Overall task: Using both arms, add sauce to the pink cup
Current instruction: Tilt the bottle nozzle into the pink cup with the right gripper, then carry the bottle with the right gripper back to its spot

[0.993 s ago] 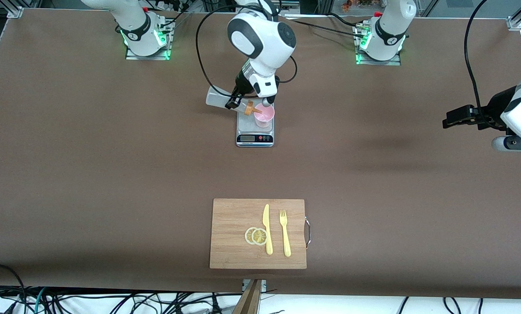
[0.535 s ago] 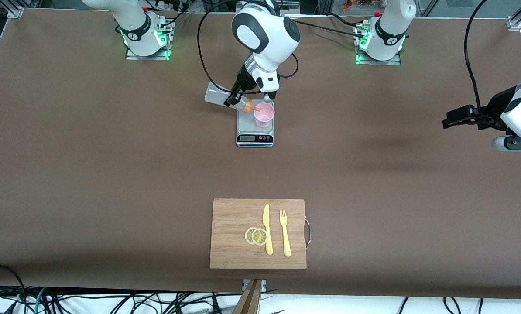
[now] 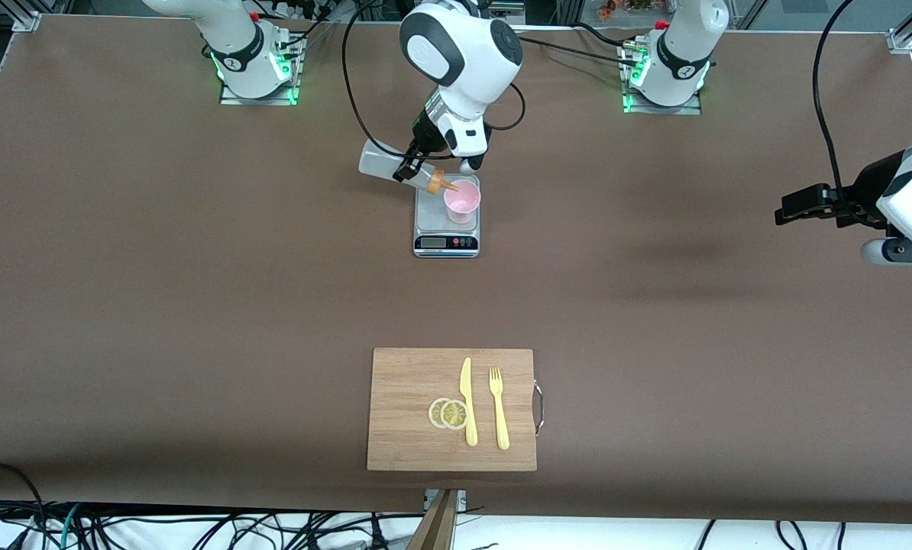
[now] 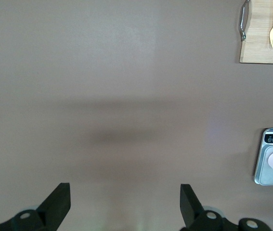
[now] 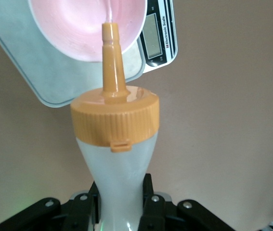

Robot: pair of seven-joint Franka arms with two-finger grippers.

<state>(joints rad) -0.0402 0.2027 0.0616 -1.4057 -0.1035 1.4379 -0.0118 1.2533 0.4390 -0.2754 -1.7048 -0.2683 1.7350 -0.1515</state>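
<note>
Front view shows, nearest the camera, a wooden cutting board [image 3: 451, 409] carrying two lemon slices [image 3: 448, 413], a yellow knife [image 3: 468, 402] and a yellow fork [image 3: 499, 408]; none of it is involved right now.

Farther off, toward the middle of the table, a small scale [image 3: 446, 222] bears the pink cup [image 3: 461, 201], which stands upright on its platform. Over the scale's edge the right gripper [image 3: 413, 163] has its jaws clamped on the sauce [image 3: 399, 170] bottle, tipped down so the orange nozzle [image 5: 110, 58] points into the cup's mouth. In the right wrist view the nozzle tip sits over the pink interior, with a thin pale streak at the tip that may be sauce, though I cannot be sure.

My reading is that the pouring step is in hand. Next, the bottle likely needs squeezing or further tilting while the nozzle remains inside the rim, with an eye on the scale's display.

Left gripper [image 3: 804, 206] waits over bare table at the left arm's end, its jaws wide apart in the left wrist view, holding nothing.
</note>
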